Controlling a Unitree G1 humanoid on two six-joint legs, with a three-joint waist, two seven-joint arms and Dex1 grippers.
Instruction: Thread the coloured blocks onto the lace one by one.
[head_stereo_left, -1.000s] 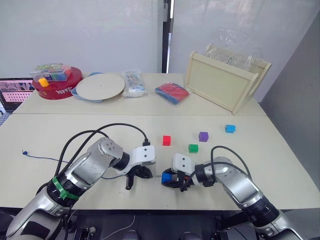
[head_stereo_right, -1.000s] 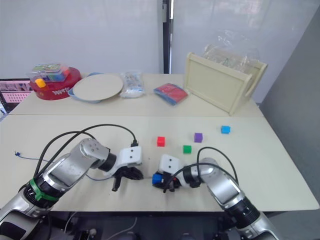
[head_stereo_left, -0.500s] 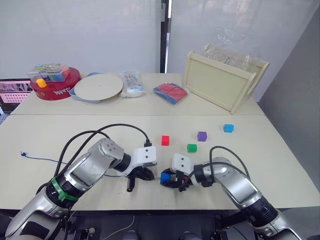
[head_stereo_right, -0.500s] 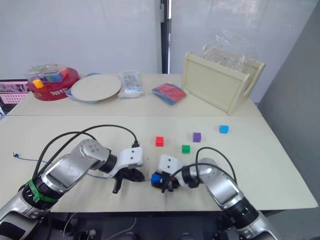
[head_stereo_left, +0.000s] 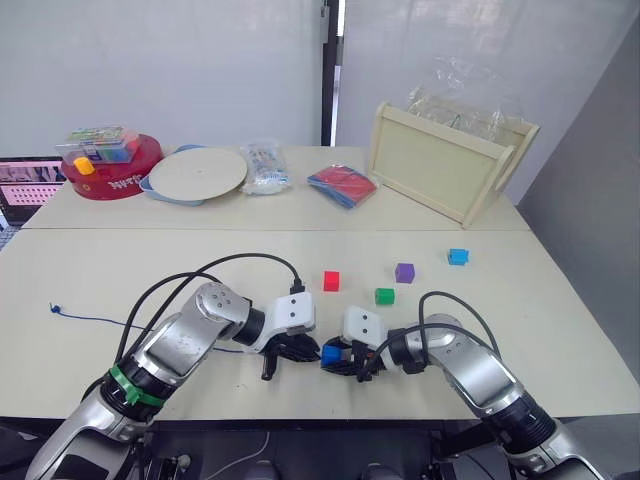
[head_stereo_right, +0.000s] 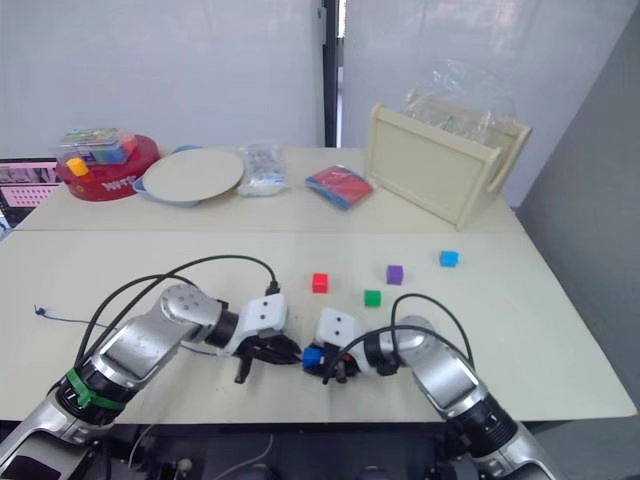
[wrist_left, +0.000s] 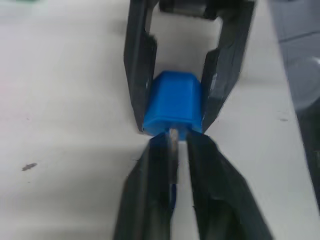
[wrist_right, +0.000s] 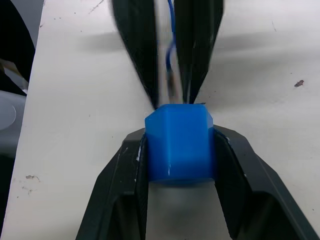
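Low in the frame's centre, the right pincer (head_stereo_left: 340, 357) clamps a blue block (wrist_left: 173, 102) as the left pincer (wrist_left: 172, 150), slightly open around the lace (wrist_right: 170, 55), meets its hole; red (head_stereo_left: 332, 281), green (head_stereo_left: 385, 296), purple (head_stereo_left: 405, 272) and the far blue block (head_stereo_left: 459, 256) wait unthreaded mid-desk.

Over the last second the left gripper (head_stereo_left: 300, 350) moved toward the right gripper (head_stereo_left: 338, 358) until its fingertips sat just beside the blue block (wrist_left: 173, 103) pinched there. The gap seen between the two grippers a second ago closed. The pale tip of the lace (wrist_left: 172, 136), lying between the slightly parted left fingers, came up against the block's near face.
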